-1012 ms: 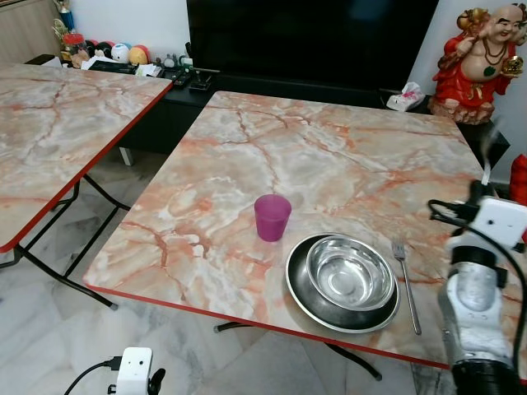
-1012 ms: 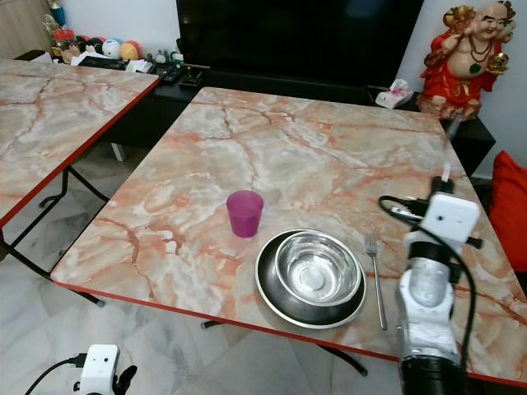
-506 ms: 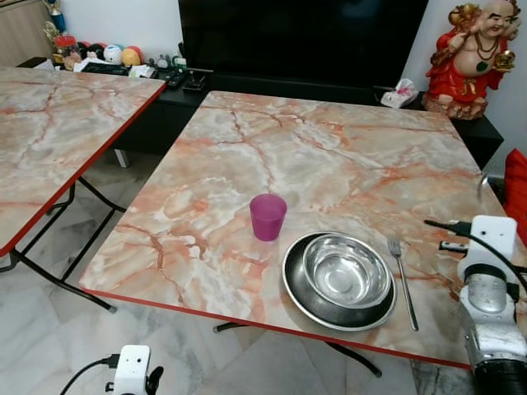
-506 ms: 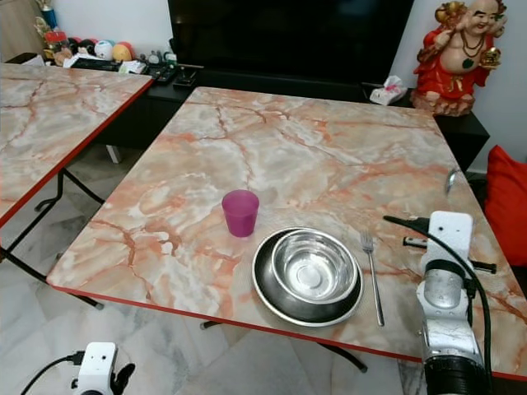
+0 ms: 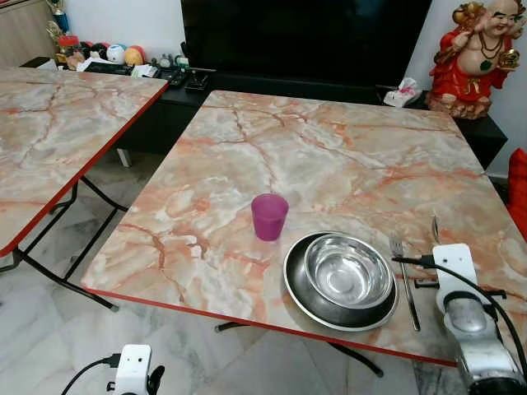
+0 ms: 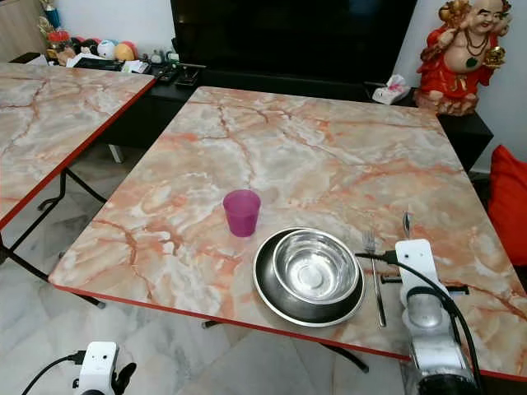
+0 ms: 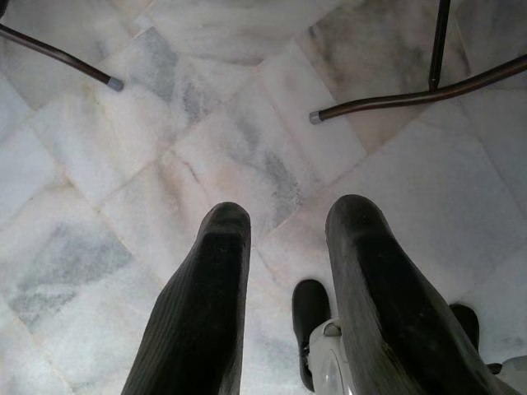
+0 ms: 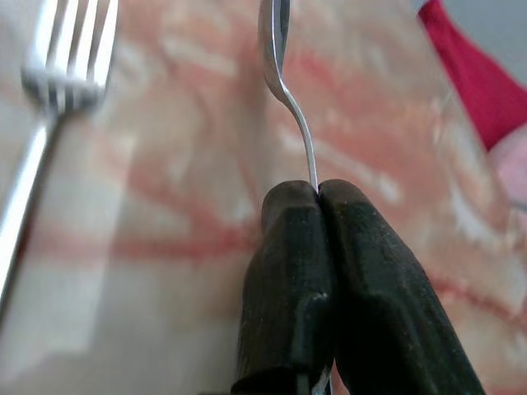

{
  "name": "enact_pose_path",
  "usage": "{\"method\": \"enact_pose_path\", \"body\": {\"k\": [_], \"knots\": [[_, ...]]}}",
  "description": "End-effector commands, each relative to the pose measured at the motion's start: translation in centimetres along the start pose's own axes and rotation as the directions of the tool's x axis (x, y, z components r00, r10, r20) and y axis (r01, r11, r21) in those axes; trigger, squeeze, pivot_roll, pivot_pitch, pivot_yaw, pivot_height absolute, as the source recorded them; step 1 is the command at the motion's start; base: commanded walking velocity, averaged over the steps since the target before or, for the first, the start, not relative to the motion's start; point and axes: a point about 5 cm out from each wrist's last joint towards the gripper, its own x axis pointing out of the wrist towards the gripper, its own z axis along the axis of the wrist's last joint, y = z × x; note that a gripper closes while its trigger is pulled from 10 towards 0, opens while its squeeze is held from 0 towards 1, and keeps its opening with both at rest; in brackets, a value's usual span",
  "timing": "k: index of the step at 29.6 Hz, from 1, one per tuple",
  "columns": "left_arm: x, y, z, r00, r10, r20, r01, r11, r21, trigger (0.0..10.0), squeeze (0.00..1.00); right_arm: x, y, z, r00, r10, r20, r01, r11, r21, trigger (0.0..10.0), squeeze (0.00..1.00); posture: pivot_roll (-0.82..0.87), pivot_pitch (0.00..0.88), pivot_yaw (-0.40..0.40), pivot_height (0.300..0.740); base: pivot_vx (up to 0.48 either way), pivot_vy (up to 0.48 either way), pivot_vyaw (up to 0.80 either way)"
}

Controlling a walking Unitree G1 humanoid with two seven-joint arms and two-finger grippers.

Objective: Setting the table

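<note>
My right gripper (image 8: 318,191) is shut on the thin handle of a steel spoon (image 8: 276,33), low over the marble table (image 5: 329,156). The spoon (image 5: 435,229) pokes out beyond my right wrist (image 5: 455,265), just right of a fork (image 5: 405,276) lying on the table. Left of the fork, a steel bowl (image 5: 348,271) sits inside a wider steel plate (image 5: 300,290). A purple cup (image 5: 270,216) stands upright beyond the plate's left side. My left gripper (image 7: 288,216) hangs open over the floor, holding nothing.
A second marble table (image 5: 49,132) stands to the left across a gap of tiled floor. Behind are a black TV console (image 5: 198,82), a tissue pack (image 5: 403,92) and a red statue (image 5: 478,53). Table legs (image 7: 412,95) cross the floor near my left arm.
My right arm has come down and in toward the table, bringing the spoon low beside the fork. The camera shifted slightly; cup, bowl, plate and fork stayed put.
</note>
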Motion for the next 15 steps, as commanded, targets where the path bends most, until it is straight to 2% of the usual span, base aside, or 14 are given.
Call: {"method": "enact_pose_path", "body": {"k": [1,15], "knots": [[-0.06,-0.01,-0.15,1.0,-0.004,-0.003,0.004,1.0,-0.006,10.0,0.0,-0.15,-0.06,0.17,1.0,-0.005,0.003,0.005,1.0,0.005,10.0,0.0,0.1,0.0,-0.041,0.74,0.0,0.0,0.0],[-0.04,0.19,0.01,1.0,0.0,0.004,0.0,1.0,-0.006,10.0,0.0,-0.56,0.85,0.62,1.0,0.02,-0.003,-0.02,0.998,0.066,10.0,0.0,0.11,0.0,-0.041,0.74,0.0,0.0,0.0]]}}
